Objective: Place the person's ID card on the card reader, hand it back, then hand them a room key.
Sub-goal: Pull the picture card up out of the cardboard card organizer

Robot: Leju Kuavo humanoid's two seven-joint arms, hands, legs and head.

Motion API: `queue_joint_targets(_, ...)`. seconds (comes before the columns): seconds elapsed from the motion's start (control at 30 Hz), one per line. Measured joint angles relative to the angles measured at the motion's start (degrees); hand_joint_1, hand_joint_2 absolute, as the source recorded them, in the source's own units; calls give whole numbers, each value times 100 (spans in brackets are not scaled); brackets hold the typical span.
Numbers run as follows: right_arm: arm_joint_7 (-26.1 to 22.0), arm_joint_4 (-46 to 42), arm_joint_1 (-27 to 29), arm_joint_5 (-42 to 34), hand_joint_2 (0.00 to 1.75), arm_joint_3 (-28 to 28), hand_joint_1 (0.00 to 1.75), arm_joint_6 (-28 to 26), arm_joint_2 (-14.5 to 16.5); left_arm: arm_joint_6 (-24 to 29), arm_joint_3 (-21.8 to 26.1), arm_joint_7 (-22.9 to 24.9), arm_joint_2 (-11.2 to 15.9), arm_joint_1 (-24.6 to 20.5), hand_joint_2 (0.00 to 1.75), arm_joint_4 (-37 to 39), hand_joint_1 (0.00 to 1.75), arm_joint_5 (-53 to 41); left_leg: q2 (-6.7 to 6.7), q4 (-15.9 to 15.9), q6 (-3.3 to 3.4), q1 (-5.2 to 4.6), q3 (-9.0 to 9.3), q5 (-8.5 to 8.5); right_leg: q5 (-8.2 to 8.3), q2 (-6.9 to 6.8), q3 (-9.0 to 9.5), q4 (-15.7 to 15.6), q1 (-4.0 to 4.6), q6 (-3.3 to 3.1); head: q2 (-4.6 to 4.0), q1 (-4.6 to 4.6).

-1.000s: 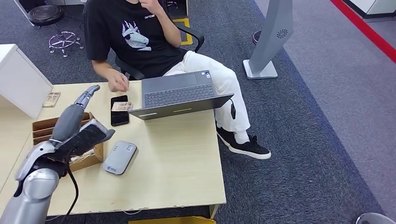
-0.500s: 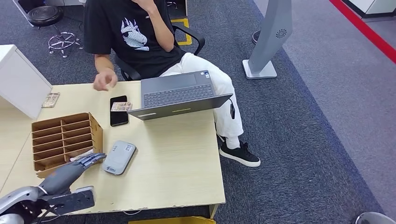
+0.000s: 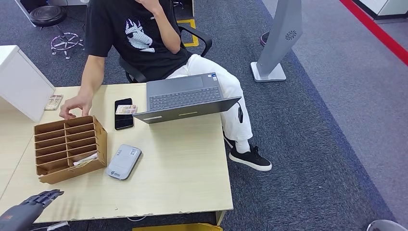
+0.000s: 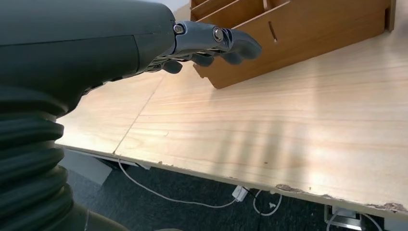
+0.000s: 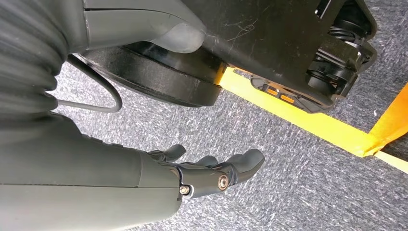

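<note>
The left robot hand [image 3: 30, 206] holds nothing, fingers loosely apart, near the wooden box [image 3: 70, 147] at the tabletop [image 3: 183, 168] edge. The ID card [image 3: 125, 109] lies beyond the box, on a phone [image 3: 123, 114]. The right wrist view shows the right robot hand [image 5: 211, 175] empty over carpet.

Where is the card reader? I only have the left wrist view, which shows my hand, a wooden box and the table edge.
Observer: The grey card reader lies flat on the table, right beside the wooden organizer, on the side toward the laptop.
Operator: And the ID card?
Observer: A small card, likely the ID, rests on the far end of the black phone, next to the laptop's edge.
Operator: Is the person reaching in?
Observer: Yes, the person's hand is at the organizer's far corner, away from the reader and the card.
</note>
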Motion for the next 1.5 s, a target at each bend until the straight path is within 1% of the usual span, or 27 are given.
queue_joint_targets(0.2, 32, -29, -3, -94, 175, 30, 0, -4, -1, -8, 96, -131, -82, 56, 175, -2, 0, -72, -4, 0, 0, 0, 2, 1, 1, -4, 2, 0, 0, -1, -1, -1)
queue_joint_targets(0.3, 8, -31, 2, -186, 175, 62, 0, -15, -2, 172, 156, -178, -147, 19, 175, -48, 0, -300, -4, 0, -1, 1, 2, 1, 2, -4, 1, 1, 1, -2, -1, -1)
queue_joint_targets(0.43, -20, -54, 32, -302, 175, 68, 0, -15, -2, 635, 452, -131, -291, -1, 175, -294, 0, -717, -3, 0, -1, 1, 1, 0, 2, -5, 2, 1, 1, -2, 1, -1)
queue_joint_targets(0.63, -21, -148, 99, -332, 175, 68, 0, -15, -2, 817, 900, -122, -460, 108, 175, -763, 0, -978, -3, 0, 0, 1, 1, 0, 1, -5, 1, 0, 1, -2, 0, 1)
queue_joint_targets(0.87, -4, -224, 126, -370, 175, 69, 0, -17, -2, 768, 1390, -187, -564, 253, 175, -1069, 0, -1098, -4, 0, 0, 1, 1, 0, 1, -5, 2, 0, 0, -2, 0, -1)
queue_joint_targets(1.1, -16, -225, 123, -369, 175, 94, 0, -16, 1, 587, 1713, -261, -655, 297, 175, -1187, 0, -1160, -4, 0, -1, 1, 1, 1, 2, -5, 2, 1, 1, -3, 0, -1)
queue_joint_targets(1.2, -27, -225, 120, -369, 175, 105, 0, -15, 3, 497, 1778, -298, -697, 292, 175, -1193, 0, -1100, -4, 0, -1, 1, 0, 1, 2, -6, 2, 1, 0, -3, -1, -1)
queue_joint_targets(1.33, -52, -225, 108, -369, 175, 125, 0, -16, 7, 306, 1789, -415, -806, 263, 175, -1172, 0, -800, -4, 0, 0, 1, 0, 1, 2, -6, 2, 1, 0, -3, 0, 0)
queue_joint_targets(1.5, -70, -224, 89, -372, 175, 140, 0, -15, 7, 242, 1759, -472, -944, 159, 175, -1041, 0, -666, -7, 0, 0, 0, 0, 0, 2, -8, 2, 0, 0, -3, 0, 0)
